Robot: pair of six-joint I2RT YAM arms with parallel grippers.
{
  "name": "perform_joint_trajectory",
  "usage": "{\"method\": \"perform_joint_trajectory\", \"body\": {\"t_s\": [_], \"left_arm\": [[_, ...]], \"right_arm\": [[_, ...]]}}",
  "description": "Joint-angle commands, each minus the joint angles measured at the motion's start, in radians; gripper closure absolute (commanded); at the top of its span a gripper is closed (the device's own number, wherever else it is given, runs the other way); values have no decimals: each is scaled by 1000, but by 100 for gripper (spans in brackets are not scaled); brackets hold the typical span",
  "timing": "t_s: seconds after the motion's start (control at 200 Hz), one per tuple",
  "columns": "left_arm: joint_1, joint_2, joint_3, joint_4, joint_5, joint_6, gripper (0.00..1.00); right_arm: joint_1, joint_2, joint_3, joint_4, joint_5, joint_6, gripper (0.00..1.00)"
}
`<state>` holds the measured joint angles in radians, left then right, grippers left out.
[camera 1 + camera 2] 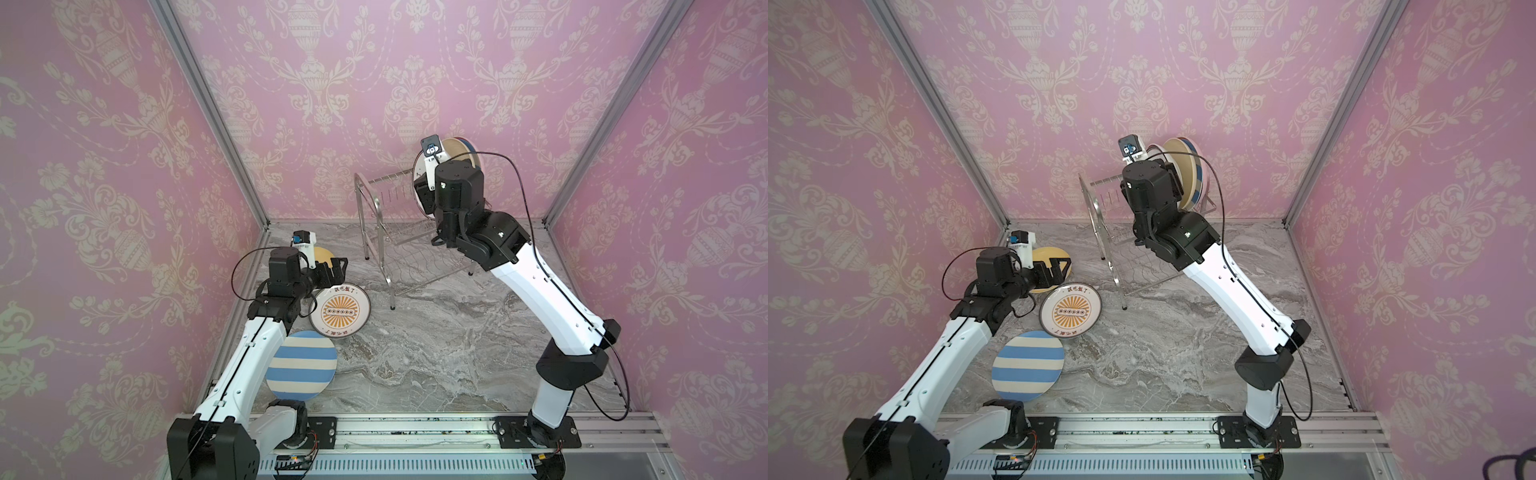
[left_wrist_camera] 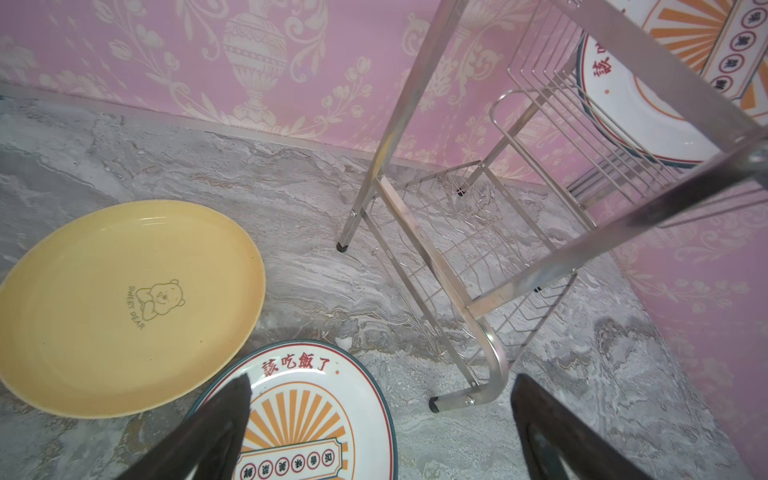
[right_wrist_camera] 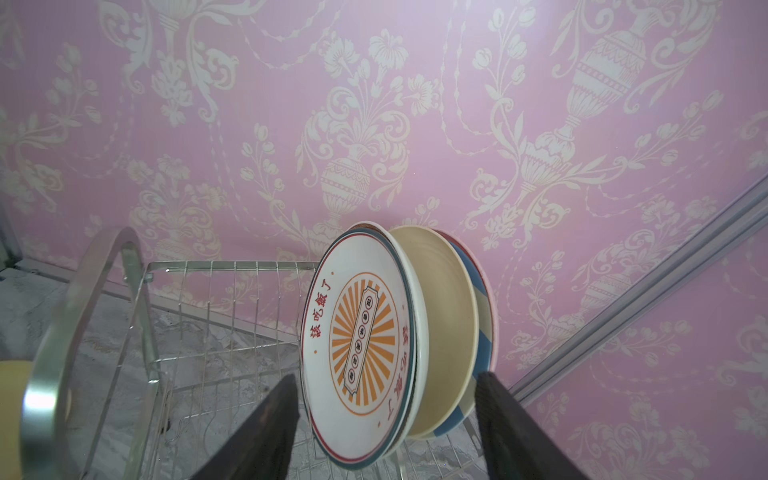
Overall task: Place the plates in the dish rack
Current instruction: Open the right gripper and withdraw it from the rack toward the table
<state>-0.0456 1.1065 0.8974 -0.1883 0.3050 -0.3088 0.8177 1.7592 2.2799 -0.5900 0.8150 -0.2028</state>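
Presently, the right pincer (image 3: 386, 376) stands spread astride the plates set on edge in the upper tier of the dish rack (image 2: 401, 124), the racked sunburst plate (image 3: 361, 345) facing it; it clamps none of them. Three plates lie flat on the bench (image 1: 436, 353), all on the left arm's side. The left pincer (image 1: 336, 272), likewise spread, hovers over the far rim of the loose sunburst plate (image 1: 340, 311), the yellow plate (image 2: 124, 303) just beside, the blue-striped plate (image 1: 301, 365) nearer that arm's base. Judgement: the left arm is nearer the next pick.
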Motion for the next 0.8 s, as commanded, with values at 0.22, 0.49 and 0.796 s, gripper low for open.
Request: {"method": "perform_joint_trajectory", "body": {"t_s": [0.22,0.49,0.796], "left_arm": [[55,-16,-60,-3,-100,-93,1],[68,-15,-192,48,-94,-167,1],[165,-191,-364,-88,-363,-199,1]], "right_arm": [[6,-533,-877,32,-601,730,32],[131,-538,-1452,576,-701,1040,31],[216,-109,-1297,720,-1000,969,30]]}}
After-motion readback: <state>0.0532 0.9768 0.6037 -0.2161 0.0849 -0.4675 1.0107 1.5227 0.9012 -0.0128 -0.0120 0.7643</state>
